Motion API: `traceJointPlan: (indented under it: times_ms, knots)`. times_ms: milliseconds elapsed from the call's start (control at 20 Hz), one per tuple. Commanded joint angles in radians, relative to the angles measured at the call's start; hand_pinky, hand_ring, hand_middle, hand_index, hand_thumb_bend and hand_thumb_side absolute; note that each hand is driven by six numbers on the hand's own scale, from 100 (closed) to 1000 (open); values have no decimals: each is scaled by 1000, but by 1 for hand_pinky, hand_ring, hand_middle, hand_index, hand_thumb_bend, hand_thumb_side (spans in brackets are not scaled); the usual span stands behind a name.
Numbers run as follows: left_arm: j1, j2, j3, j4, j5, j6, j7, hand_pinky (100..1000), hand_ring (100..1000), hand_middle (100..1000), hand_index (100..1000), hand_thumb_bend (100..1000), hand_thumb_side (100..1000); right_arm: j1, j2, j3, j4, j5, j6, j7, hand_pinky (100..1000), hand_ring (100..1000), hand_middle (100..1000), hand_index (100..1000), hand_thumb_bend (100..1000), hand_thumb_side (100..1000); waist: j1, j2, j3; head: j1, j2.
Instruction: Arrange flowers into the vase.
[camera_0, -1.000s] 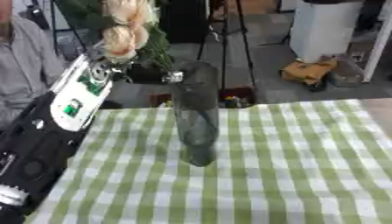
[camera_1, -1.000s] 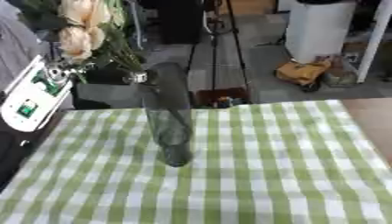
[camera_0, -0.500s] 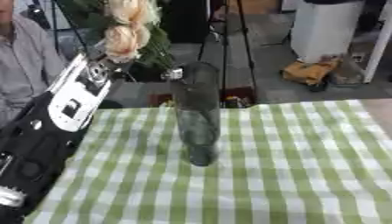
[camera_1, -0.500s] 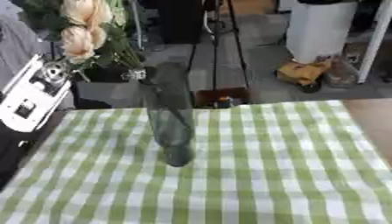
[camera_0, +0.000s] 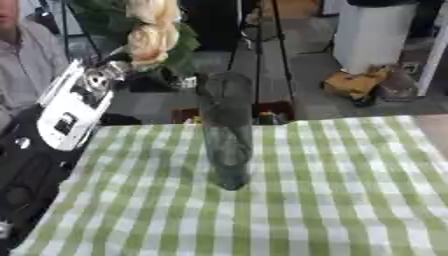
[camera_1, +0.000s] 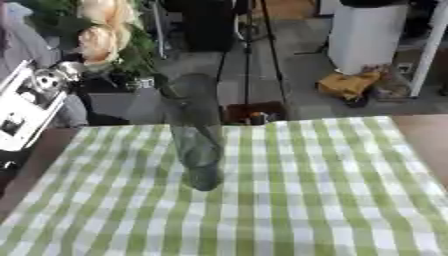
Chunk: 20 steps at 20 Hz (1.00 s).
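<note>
The flowers (camera_0: 153, 35), pale cream blooms with dark leaves, are up at the far left, above and just left of the vase mouth. The tall dark glass vase (camera_0: 226, 130) stands upright mid-bench on the green-checked cloth (camera_0: 332, 190), the stems already in it. Over the last second the left arm (camera_0: 74, 105), white panel and all, has drawn back a touch from the vase, leaving the bouquet in it. The left robot hand itself is only partly behind the leaves, but I cannot tell how its fingers are set. Right robot hand: not showing. Stems are in the vase.
</note>
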Motion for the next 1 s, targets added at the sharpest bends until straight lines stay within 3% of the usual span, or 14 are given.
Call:
traceJointPlan:
  times_ms: [50,450,1000]
  knots:
    - [-7,44,0,-27,1,-1,-17,868,1000,1000,1000,423,868,-7,-9,-1,-15,6,-1,-6,653,743,717,786,100,801,-2,-28,4,-7,7]
    - [30,83,-16,-93,51,-1,-48,874,1000,1000,1000,403,873,-6,-10,-2,-15,8,-3,-13,657,744,716,787,100,802,-3,-33,13,-19,21]
    - [152,179,-14,-313,154,21,-66,856,1000,1000,1000,282,916,-2,-9,-6,-15,12,-8,-28,659,742,716,787,100,811,-17,-53,30,-52,62]
